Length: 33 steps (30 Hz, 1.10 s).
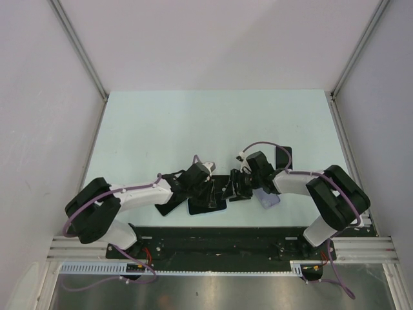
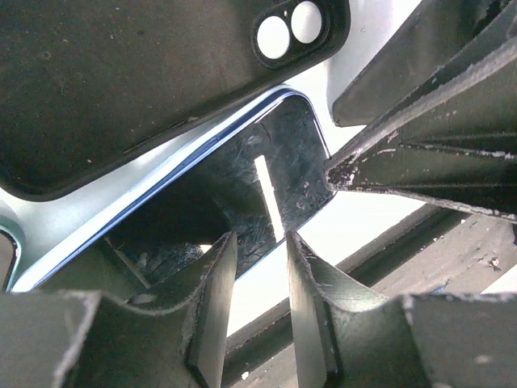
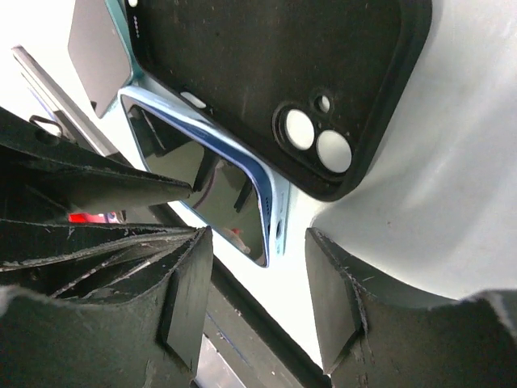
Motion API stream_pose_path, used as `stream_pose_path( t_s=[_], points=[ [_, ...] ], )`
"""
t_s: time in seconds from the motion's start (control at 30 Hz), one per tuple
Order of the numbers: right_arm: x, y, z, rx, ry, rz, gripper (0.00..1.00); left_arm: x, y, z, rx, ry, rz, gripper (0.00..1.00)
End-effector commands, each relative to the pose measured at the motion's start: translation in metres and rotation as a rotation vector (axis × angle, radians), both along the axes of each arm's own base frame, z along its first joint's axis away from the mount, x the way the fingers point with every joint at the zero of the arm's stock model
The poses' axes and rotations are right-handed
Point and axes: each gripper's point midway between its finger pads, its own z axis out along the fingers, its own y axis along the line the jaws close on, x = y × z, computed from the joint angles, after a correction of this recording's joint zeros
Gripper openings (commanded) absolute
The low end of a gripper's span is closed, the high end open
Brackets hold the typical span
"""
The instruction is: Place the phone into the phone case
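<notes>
Phone [image 3: 218,194] lies glossy face up near the front edge of the table [image 1: 193,123], with the case [image 3: 266,56] lying open side up over one long side. Our left gripper [image 2: 258,238] hovers at the phone's edge, jaws narrowly parted on nothing. Our right gripper [image 3: 258,236] stands half open around a corner. We judge aligning is the job: square the corners before pressing. Both grippers crowd together and the rail [image 1: 226,240] is close, so free room lies farther back.
</notes>
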Motion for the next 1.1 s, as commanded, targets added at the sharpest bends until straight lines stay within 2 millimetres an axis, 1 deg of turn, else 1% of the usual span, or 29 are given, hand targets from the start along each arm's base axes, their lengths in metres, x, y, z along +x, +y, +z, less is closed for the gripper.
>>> stream_pose_path(
  t_s=[0.0,0.07,0.23,0.33,0.37,0.43,0.47,0.53,0.57,0.63,0.8,0.87,0.97,1.0,1.07],
  points=[
    [0.007,-0.001,-0.011,0.018,0.005,-0.018,0.53,-0.002,0.039,-0.024,0.161,0.000,0.030,0.38],
    [0.010,-0.001,-0.014,0.016,0.007,-0.029,0.49,-0.001,0.039,-0.023,0.158,0.003,0.024,0.39],
    [0.015,-0.002,-0.019,-0.009,-0.013,-0.055,0.45,0.000,0.040,-0.026,0.169,0.004,0.025,0.39],
    [0.020,-0.006,-0.025,-0.044,-0.022,-0.080,0.43,0.001,0.043,-0.030,0.185,0.008,0.025,0.39],
    [0.026,-0.007,-0.027,-0.066,-0.043,-0.087,0.42,0.001,0.045,-0.033,0.198,0.015,0.028,0.39],
    [0.022,-0.011,-0.035,-0.121,-0.031,-0.074,0.40,0.001,0.046,-0.039,0.214,0.030,0.024,0.38],
    [0.024,-0.013,-0.038,-0.155,-0.053,-0.070,0.40,0.000,0.047,-0.041,0.218,0.042,0.023,0.38],
    [0.019,-0.014,-0.045,-0.203,-0.044,-0.048,0.38,-0.003,0.049,-0.051,0.240,0.072,0.014,0.37],
    [0.022,-0.014,-0.047,-0.218,-0.060,-0.049,0.37,-0.004,0.049,-0.054,0.247,0.083,0.010,0.35],
    [0.012,-0.017,-0.057,-0.266,-0.032,-0.023,0.34,-0.008,0.053,-0.063,0.273,0.107,0.008,0.35],
    [-0.004,-0.023,-0.079,-0.374,0.006,0.018,0.26,-0.015,0.064,-0.077,0.325,0.134,-0.002,0.33],
    [-0.011,-0.023,-0.086,-0.410,0.016,0.045,0.24,-0.019,0.070,-0.082,0.346,0.146,-0.008,0.33],
    [-0.018,-0.029,-0.093,-0.466,0.021,0.053,0.22,-0.024,0.075,-0.090,0.369,0.169,-0.009,0.31],
    [-0.024,-0.030,-0.096,-0.483,0.026,0.066,0.20,-0.025,0.076,-0.091,0.372,0.175,-0.009,0.31],
    [-0.027,-0.032,-0.099,-0.505,0.028,0.070,0.19,-0.029,0.076,-0.095,0.377,0.199,-0.004,0.30]
  ],
)
